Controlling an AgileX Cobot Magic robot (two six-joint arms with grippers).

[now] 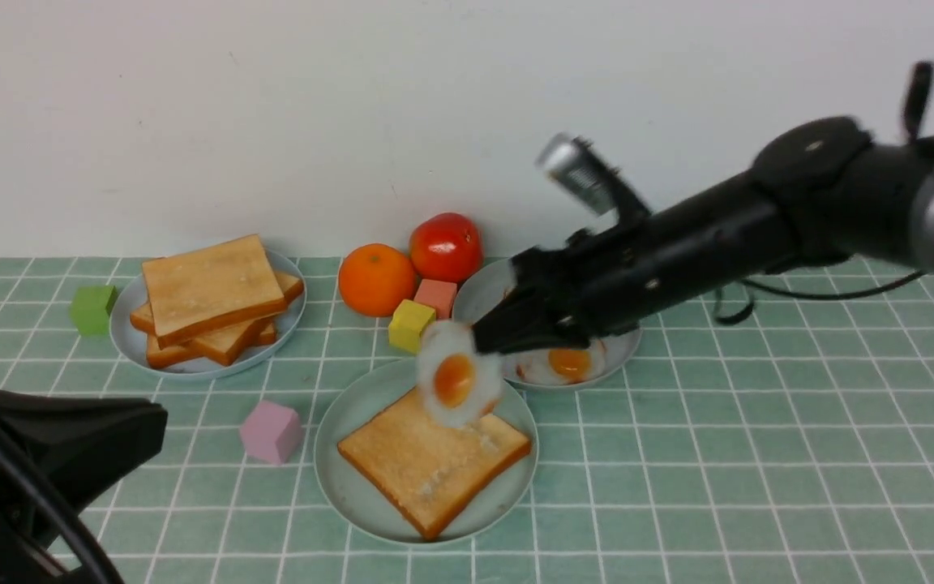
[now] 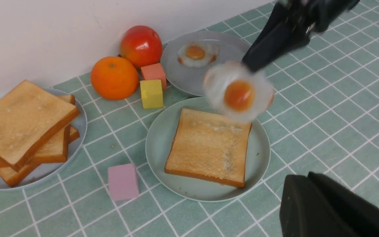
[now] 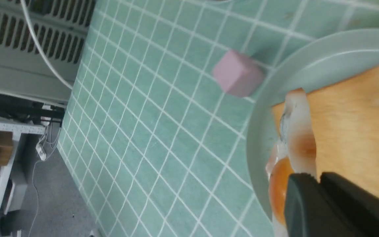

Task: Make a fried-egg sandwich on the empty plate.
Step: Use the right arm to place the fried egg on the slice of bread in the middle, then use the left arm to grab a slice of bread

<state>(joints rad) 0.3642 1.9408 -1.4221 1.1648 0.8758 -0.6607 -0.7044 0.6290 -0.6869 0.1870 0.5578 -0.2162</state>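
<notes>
— While the right gripper (image 1: 485,337) pinches the fried egg (image 1: 455,380) by its rim, where does it hang?
— Over the far corner of the toast slice (image 1: 433,464) on the mint-green plate (image 1: 347,487) (right wrist view shows it edge-on; front shows the yolk).
— And the left gripper (image 1: 122,426)?
— Raised, near left of the counter (image 1: 759,454); open or closed, I cannot tell.
</notes>
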